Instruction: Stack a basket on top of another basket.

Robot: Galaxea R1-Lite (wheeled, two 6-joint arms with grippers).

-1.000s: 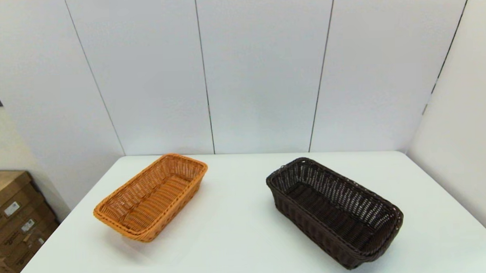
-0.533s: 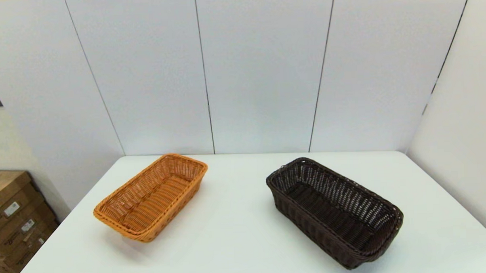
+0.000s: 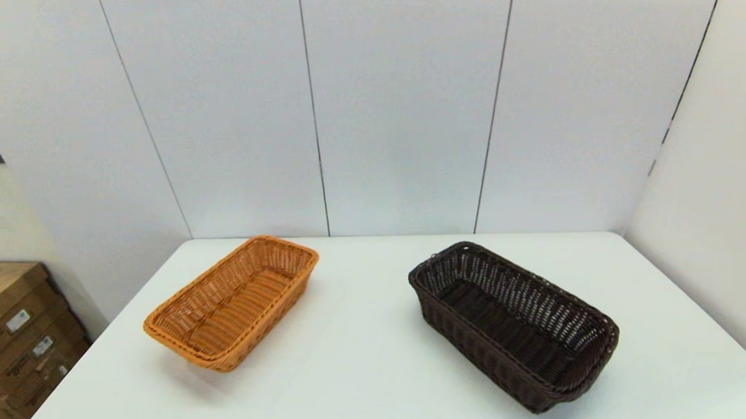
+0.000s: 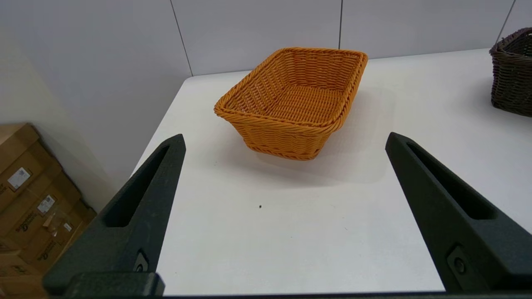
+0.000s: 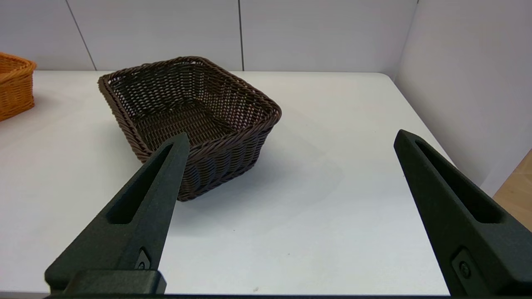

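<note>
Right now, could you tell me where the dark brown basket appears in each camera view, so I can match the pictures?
Head view: the dark brown basket sits right of centre on the white table.
Left wrist view: only one end of it shows, at the upper right edge.
Right wrist view: it fills the left-centre, beyond the open right gripper.
Shared landmark: the orange-tan basket.

a white table (image 3: pixel 366 371) stands against grey wall panels (image 3: pixel 400 109), with cardboard boxes (image 3: pixel 17 340) beside it.
</note>
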